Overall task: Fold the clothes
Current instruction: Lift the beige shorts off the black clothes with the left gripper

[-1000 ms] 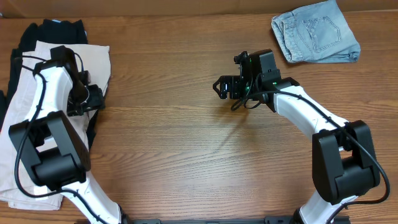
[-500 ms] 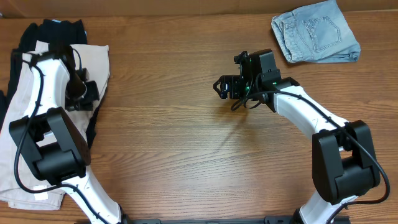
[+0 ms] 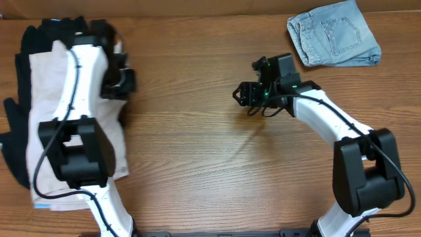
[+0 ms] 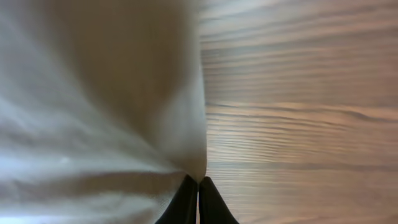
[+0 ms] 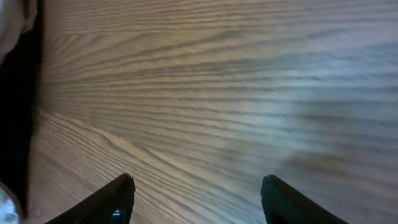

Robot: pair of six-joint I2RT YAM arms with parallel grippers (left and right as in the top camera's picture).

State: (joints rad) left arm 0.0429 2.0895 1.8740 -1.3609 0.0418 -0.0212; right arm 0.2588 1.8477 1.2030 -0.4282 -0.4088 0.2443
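At the wooden counter's [image 3: 197, 164] left end, the left gripper [image 4: 198, 186] pinches an edge of the large pale beige khaki shorts [image 3: 46, 99], seemingly to drag them off dark garments [image 3: 13, 131] beneath. The right gripper [image 5: 196, 193] hovers spread over bare wood.

I take this for a robotics lab or test bench, not a home. Two white-and-black arms, left arm [image 3: 72, 99] and right arm [image 3: 329, 122], rise from the near edge of a bare wood-grain surface [image 3: 197, 164], with black cables running along them. The only goods are clothes [image 3: 39, 85] heaped at the left and folded denim [image 3: 334, 33] at the far right. Beyond the far edge I see only a pale strip [image 3: 164, 6], too thin to identify.
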